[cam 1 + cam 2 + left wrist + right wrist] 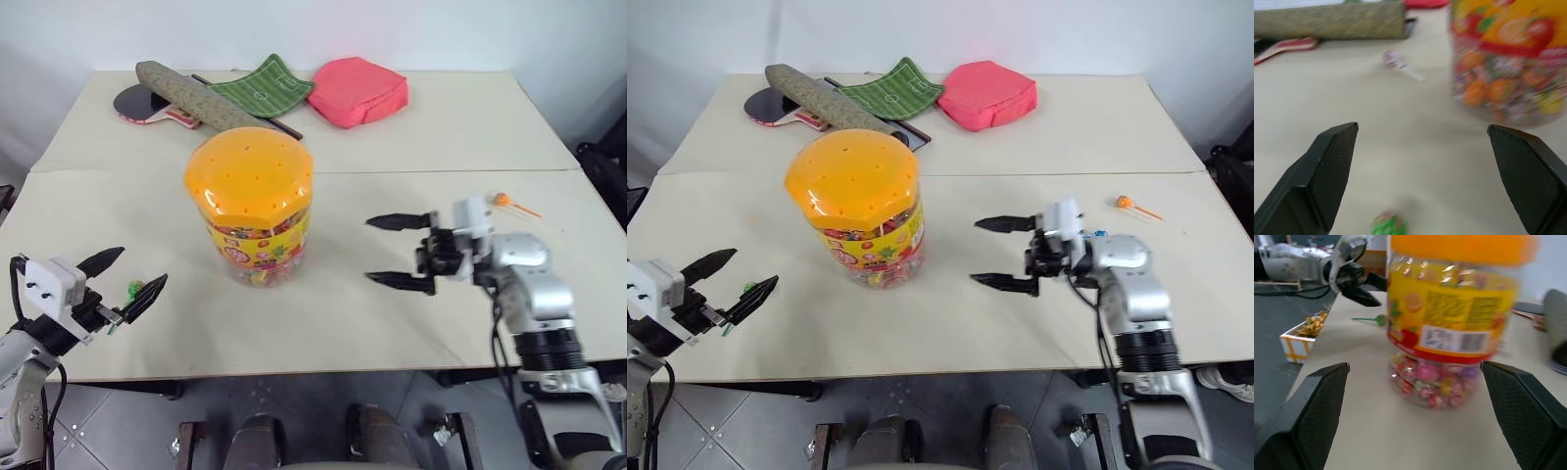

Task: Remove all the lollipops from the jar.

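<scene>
The big jar [251, 206] is standing with its orange lid on. The right gripper [400, 252] is pointing at the jar, fingers wide apart and holding nothing. The left gripper [125, 279] is moving, wide apart and holding nothing too.

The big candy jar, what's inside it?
Through the jar's clear bottom you can see lots of little wrapped sweets, pink, orange and yellow, piled together. The yellow-red label covers the middle, but sweets also show above it, below the orange lid.

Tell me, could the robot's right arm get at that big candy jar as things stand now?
Probably yes. The right gripper is open, pointing toward the jar, with only bare table between them. The orange lollipop lies behind that arm, out of the way.
</scene>
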Available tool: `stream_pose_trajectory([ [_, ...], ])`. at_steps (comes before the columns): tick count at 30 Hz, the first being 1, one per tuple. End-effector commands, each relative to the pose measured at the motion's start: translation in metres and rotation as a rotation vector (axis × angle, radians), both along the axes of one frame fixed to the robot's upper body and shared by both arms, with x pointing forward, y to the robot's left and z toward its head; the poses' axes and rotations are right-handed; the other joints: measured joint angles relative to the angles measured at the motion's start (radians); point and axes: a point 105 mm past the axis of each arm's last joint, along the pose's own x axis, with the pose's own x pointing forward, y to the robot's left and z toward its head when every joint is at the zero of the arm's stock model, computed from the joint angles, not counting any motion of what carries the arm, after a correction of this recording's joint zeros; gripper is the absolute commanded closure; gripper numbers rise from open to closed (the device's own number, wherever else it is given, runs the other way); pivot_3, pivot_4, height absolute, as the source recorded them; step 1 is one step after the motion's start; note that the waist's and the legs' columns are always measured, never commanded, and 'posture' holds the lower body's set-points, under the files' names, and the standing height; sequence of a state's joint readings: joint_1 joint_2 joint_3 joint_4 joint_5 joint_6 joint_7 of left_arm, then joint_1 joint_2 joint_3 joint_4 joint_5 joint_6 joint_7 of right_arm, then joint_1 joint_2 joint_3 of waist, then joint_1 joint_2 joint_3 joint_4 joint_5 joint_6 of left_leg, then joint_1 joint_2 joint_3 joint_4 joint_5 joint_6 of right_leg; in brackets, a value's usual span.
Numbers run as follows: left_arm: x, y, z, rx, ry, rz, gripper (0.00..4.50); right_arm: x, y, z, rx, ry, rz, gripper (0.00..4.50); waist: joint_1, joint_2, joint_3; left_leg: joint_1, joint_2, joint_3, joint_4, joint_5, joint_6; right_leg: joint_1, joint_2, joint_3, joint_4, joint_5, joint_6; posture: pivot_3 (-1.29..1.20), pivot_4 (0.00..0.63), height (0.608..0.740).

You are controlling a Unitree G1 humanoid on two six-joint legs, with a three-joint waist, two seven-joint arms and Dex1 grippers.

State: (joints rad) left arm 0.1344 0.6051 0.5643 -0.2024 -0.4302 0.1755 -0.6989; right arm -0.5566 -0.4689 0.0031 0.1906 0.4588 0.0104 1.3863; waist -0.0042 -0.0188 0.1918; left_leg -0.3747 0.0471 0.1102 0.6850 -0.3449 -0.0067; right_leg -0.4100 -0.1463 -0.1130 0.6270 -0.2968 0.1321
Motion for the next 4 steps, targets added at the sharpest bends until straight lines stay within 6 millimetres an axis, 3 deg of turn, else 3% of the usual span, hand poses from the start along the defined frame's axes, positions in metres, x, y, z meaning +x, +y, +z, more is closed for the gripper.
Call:
stream_pose_trajectory([
  [1, -0.003, -0.014, 0.0, -0.001, -0.016, 0.034, 0.0, 0.015, 0.0, -0.01, 0.028, -0.089, -0.103, 0.02, 0.002, -0.001, -0.001, 0.0, 0.0, 0.0, 0.0, 0.0, 0.0, 0.0, 0.0, 0.0, 0.0, 0.0, 0.0, 0.0, 0.15, 0.74],
  [4, -0.006, -0.016, -0.005, 0.016, -0.007, 0.086, 0.0, 0.016, 0.001, -0.023, 0.023, -0.123, -0.142, 0.02, 0.0, -0.001, -0.001, 0.0, 0.0, 0.0, 0.0, 0.0, 0.0, 0.0, 0.0, -0.001, 0.0, 0.0, 0.0, 0.0, 0.15, 0.74],
])
